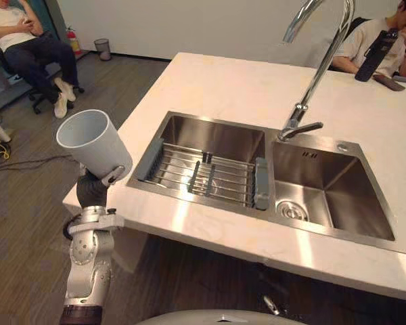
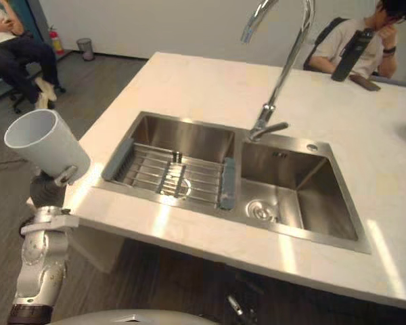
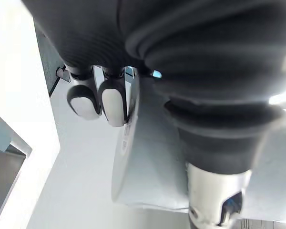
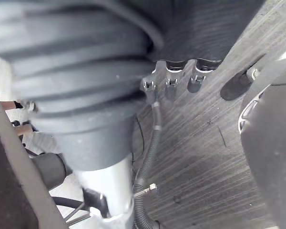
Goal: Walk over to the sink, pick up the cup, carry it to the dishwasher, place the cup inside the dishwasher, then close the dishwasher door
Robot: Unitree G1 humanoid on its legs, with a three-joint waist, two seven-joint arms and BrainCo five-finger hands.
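Cup is tilted in the air off the left edge of the counter, left hand wrapped round its base, mostly hidden behind it. Right hand is over the floor, open and empty.

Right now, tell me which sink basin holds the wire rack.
The left basin, nearer the left hand holding the cup; the rack spans it, while the right basin shows a bare drain.
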